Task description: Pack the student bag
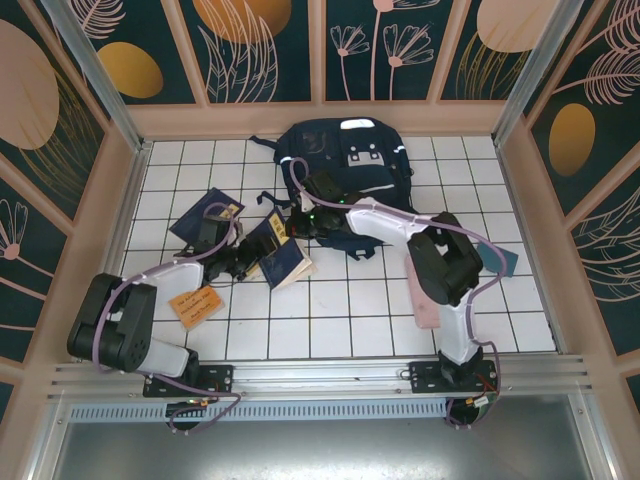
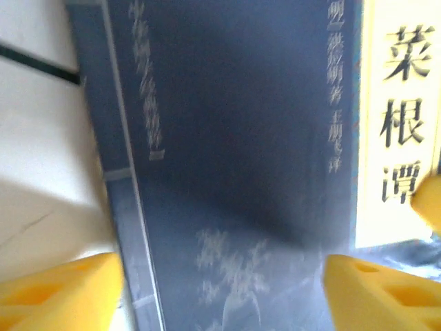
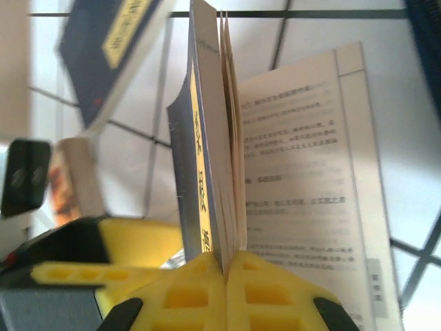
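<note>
At centre-left of the overhead view, the left gripper [image 1: 242, 262] sits at a navy book [image 1: 282, 256], its yellow fingers [image 2: 62, 293] spread wide before the cover. Just to its right, the right gripper [image 1: 298, 222] is pressed together, pinching that book's cover and a few pages upright. The student bag [image 1: 345, 160] lies at upper centre, near the back wall.

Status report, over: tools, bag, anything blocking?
Left tool open over navy book. Right tool shut on its lifted pages. Student bag lies beyond. Other books nearby.
</note>
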Motion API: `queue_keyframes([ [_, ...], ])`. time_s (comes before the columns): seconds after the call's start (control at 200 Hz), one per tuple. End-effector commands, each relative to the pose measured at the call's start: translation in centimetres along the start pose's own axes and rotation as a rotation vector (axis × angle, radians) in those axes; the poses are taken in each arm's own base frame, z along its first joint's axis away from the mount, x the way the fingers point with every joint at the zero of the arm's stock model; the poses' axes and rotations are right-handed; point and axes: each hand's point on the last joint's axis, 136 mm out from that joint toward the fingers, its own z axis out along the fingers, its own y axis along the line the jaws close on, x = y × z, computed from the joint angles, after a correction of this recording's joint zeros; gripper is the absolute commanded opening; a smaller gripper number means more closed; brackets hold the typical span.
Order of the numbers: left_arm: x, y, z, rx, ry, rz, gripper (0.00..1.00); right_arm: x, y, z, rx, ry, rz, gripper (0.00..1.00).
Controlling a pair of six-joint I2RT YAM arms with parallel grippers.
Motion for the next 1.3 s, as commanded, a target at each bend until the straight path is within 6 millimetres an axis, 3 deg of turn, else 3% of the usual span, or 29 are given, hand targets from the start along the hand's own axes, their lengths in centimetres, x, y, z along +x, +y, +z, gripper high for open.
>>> queue_keyframes([
  [0.0,-0.5,-2.2,-0.9,0.121,-0.028,0.012,0.88,-1.8,4.8,-4.2,-0.270,-0.016,-0.014,0.00],
  [0.185,-0.4,-3.4,-1.1,0.196,-0.022,0.009,0.94,-2.6,5.0,-5.7,-0.352,-0.014,0.019,0.00],
  [0.39,-1.0,-7.4,-2.7,0.373,-0.045,0.050,0.85,-2.5,3.5,-5.8,-0.353,0.000,0.067,0.00],
  [0.51,-1.2,-8.8,-3.6,0.431,-0.058,0.070,0.66,-2.7,2.7,-5.9,-0.348,-0.004,0.090,0.00],
  [0.626,-1.4,-9.3,-4.1,0.437,-0.073,0.078,0.35,-2.8,2.3,-6.0,-0.340,-0.008,0.086,0.00],
  [0.706,-1.9,-9.4,-4.4,0.418,-0.103,0.079,0.13,-3.0,2.0,-6.6,-0.311,-0.044,0.047,0.19],
  [0.791,-3.0,-9.8,-5.6,0.387,-0.175,0.095,0.04,-3.7,1.1,-8.1,-0.242,-0.131,0.024,0.47],
  [0.891,-4.7,-11.3,-7.8,0.362,-0.286,0.125,0.00,-4.3,0.5,-10.4,-0.223,-0.222,0.041,0.69],
  [0.991,-6.4,-14.0,-10.6,0.419,-0.394,0.151,0.00,-3.8,1.2,-11.6,-0.277,-0.262,0.075,0.81],
  [1.131,-8.3,-18.1,-13.4,0.564,-0.496,0.135,0.00,-3.4,4.0,-13.7,-0.511,-0.304,0.152,0.94],
  [1.296,-9.4,-21.3,-13.8,0.692,-0.519,0.092,0.00,-4.5,6.9,-15.6,-0.696,-0.351,0.216,0.98],
])
